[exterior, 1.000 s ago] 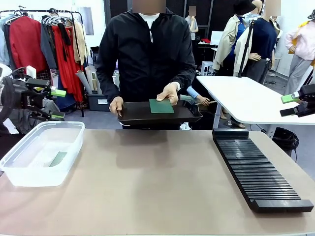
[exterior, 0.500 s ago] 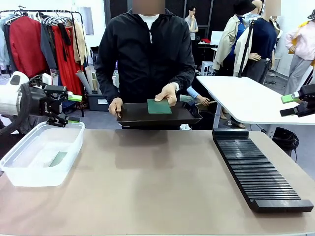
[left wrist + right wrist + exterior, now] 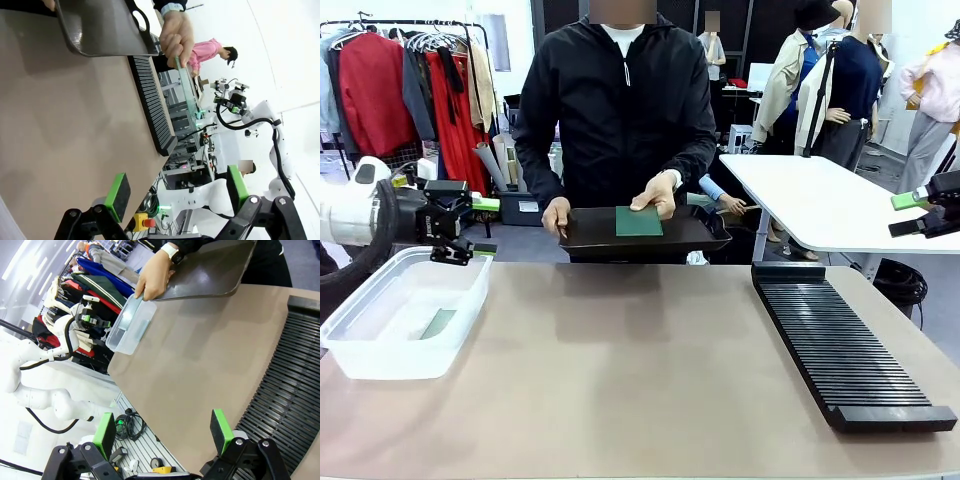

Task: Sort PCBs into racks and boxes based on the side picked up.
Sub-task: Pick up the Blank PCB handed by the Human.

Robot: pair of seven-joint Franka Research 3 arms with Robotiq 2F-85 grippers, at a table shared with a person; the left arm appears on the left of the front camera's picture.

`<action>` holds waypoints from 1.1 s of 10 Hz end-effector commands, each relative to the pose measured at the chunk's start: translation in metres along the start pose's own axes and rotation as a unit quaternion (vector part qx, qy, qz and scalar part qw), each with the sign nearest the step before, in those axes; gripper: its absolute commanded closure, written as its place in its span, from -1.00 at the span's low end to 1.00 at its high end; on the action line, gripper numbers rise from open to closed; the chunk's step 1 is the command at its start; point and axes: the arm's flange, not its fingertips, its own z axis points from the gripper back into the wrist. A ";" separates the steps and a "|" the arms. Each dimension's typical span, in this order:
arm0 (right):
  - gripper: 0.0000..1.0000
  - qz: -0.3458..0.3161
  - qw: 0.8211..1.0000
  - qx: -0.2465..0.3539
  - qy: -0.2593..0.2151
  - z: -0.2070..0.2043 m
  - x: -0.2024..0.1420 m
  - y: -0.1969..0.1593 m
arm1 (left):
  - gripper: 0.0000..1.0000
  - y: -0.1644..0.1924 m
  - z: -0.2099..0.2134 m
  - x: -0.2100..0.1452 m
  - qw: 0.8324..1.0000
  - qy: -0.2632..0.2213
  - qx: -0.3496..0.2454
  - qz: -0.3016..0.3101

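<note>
Front view: a PCB (image 3: 639, 221) is held up at the person's tray (image 3: 582, 238), upper centre. My left gripper (image 3: 483, 227) hovers above the box (image 3: 380, 340), spread wide. My right gripper (image 3: 908, 214) is at the right edge.
Left wrist view: a hand (image 3: 176, 35) pinches the PCB's edge, top centre.
Right wrist view: my fingers are spread and empty, with the rack (image 3: 295, 390) at right.
Handling: likely light, stiff and thin, so I'd pinch a free edge gently.

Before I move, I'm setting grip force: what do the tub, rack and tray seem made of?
The tub: clear glossy plastic, a PCB showing through its wall. The rack: matte black, probably moulded plastic, possibly coated metal; its slats barely shine. The tray: black, likely plastic, with a soft sheen on its rim.
</note>
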 end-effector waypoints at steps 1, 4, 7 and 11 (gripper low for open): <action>-1.00 -0.001 1.000 0.000 0.001 0.000 0.001 0.002 | -1.00 0.006 -0.012 -0.005 1.000 -0.005 -0.013 -0.005; -1.00 -0.001 1.000 0.000 0.001 0.000 0.001 0.002 | -1.00 0.011 -0.020 -0.006 1.000 -0.001 -0.018 0.013; -1.00 -0.001 1.000 0.000 0.001 0.000 0.001 0.002 | -1.00 0.016 -0.033 -0.008 0.999 0.008 -0.034 0.026; -1.00 -0.001 1.000 0.000 0.001 0.000 0.001 0.002 | -1.00 0.010 -0.047 -0.009 0.998 0.022 -0.050 0.040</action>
